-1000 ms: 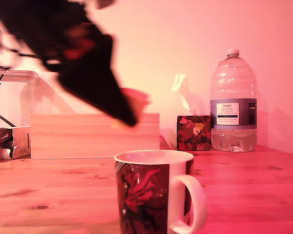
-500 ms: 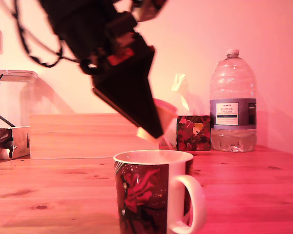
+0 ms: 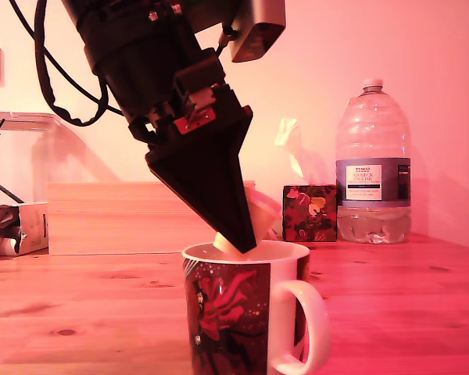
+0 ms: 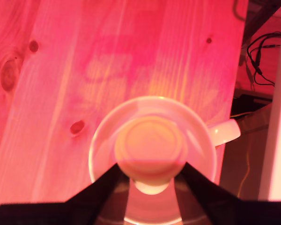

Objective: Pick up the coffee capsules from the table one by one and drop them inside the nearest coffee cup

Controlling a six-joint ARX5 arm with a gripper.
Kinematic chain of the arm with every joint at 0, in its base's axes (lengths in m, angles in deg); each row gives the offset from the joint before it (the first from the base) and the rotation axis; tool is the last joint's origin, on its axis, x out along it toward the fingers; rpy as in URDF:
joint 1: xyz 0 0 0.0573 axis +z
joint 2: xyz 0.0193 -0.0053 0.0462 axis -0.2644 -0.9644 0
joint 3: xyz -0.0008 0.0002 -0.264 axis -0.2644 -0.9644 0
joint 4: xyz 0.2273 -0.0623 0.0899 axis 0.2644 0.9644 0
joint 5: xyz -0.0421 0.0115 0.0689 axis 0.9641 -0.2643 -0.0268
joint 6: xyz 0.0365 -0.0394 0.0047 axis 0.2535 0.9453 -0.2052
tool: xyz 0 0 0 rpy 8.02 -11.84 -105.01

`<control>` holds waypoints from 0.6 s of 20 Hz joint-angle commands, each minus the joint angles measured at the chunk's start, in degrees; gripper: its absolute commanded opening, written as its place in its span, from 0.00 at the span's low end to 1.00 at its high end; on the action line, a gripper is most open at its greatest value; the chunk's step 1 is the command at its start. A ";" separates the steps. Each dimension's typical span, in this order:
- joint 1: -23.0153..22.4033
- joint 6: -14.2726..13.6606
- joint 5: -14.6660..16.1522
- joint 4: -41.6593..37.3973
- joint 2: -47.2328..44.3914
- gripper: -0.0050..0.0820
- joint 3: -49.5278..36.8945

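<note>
Wrist view, item one: coffee capsule (image 4: pixel 151 152), round face toward the lens, held between the dark fingers (image 4: pixel 105 185) of the gripper (image 4: pixel 151 180). Its disc sits inside the circle of the coffee cup (image 4: pixel 107 136) rim, so the cup mouth lies straight beneath the capsule; handle (image 4: pixel 223 131) projects off one side of the cup. Table (image 4: pixel 61 70), pine with dark knots, surrounds the cup.

Exterior view, left to right, placed from the coffee cup (image 3: pixel 230 312):
- Wooden box (image 3: pixel 109 219), behind the cup, toward the exterior view's left.
- Gripper (image 3: pixel 236 238), directly above the cup, closed on the capsule, tip just at rim level.
- Coffee capsule (image 3: pixel 262 212), pinched at the gripper tip, long axis tilted, narrow end dipping to the rim.
- Tissue box (image 3: pixel 309 212), behind the cup, toward the exterior view's right.
- Water bottle (image 3: pixel 373 164), farther right, well apart from the cup.

Relation governing the next move: capsule over the cup opening, drop path downward; release appears sufficient, judged from alignment in both views.

Change from earlier frames: one second ago the gripper is blurred, higher, and left of the cup; half a second ago it hangs above the rim with a gap. Now it is lower, and the capsule meets the rim line.
</note>
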 commanded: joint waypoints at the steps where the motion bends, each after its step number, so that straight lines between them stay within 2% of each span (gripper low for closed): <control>1: -0.20 -0.52 0.11 -0.07 -0.61 0.24 -0.28; 3: -0.20 -0.55 0.13 -0.07 -0.61 0.38 -0.28; 5: -0.20 -0.55 0.44 -0.24 -0.61 0.63 -0.28; 6: -0.17 -0.50 0.46 -0.37 -0.61 0.72 -0.28; 10: -0.17 -0.31 0.55 -1.18 -0.57 0.73 -0.28; 12: -0.17 -0.31 0.66 -2.03 0.09 0.68 -0.28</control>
